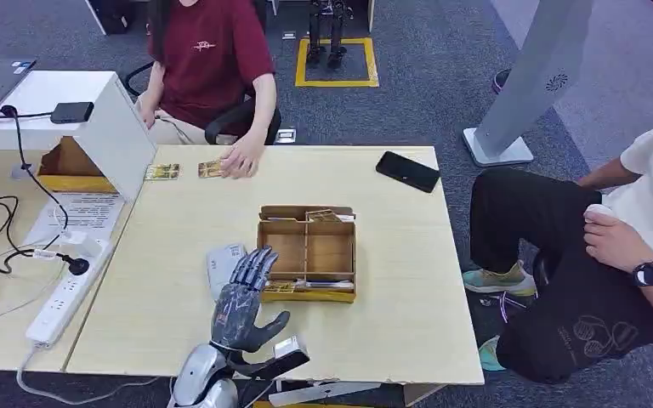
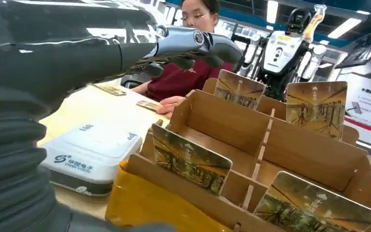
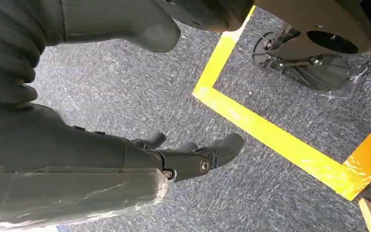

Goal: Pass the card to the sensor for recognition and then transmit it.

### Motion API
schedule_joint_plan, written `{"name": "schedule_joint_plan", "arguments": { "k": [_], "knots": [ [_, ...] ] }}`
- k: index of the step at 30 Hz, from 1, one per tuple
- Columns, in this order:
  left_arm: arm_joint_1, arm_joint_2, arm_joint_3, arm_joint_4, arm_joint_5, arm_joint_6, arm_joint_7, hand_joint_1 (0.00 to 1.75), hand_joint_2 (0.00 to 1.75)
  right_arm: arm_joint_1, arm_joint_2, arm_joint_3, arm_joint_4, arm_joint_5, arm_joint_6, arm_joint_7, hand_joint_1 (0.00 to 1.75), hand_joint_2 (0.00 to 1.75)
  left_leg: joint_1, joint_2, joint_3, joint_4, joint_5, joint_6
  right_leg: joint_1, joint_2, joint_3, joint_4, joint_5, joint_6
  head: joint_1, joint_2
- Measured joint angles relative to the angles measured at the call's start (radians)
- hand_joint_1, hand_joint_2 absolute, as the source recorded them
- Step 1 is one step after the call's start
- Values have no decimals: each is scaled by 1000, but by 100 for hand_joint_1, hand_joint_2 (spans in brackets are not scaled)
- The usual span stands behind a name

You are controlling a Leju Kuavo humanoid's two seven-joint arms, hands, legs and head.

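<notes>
Light wooden table [image 1: 178,255], grey carpet around: cardboard divider box [image 1: 306,253] at centre with cards [image 2: 191,159] upright in its compartments, white sensor unit [image 1: 224,265] just beside its left side. Left hand [image 1: 242,302] hovers at the box's near-left corner, fingers spread, holding nothing. Right hand [image 3: 183,157] hangs over carpet [image 3: 125,92], fingers extended, holding nothing.

Even, bright overhead light is seen throughout (ceiling strips glare in the left wrist view), shadows kept soft.
</notes>
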Motion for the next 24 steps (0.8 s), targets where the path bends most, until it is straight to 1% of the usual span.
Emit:
{"name": "schedule_joint_plan", "arguments": {
  "k": [8,14,24],
  "knots": [
    [-2,0,10,6,7,0,0,175,175,0,0,4,0,-13,-8,4,0,175,0,0,0,0,0,0,0,0,0,0,0,0,0,0],
    [-11,0,12,11,32,3,6,175,175,0,0,5,0,-12,-6,8,0,175,0,0,0,0,0,0,0,0,0,0,0,0,0,0],
    [-18,0,13,21,32,5,1,175,175,-1,0,8,-1,-13,-6,8,0,175,0,0,0,0,0,0,0,0,0,0,0,0,0,0]
  ]
}}
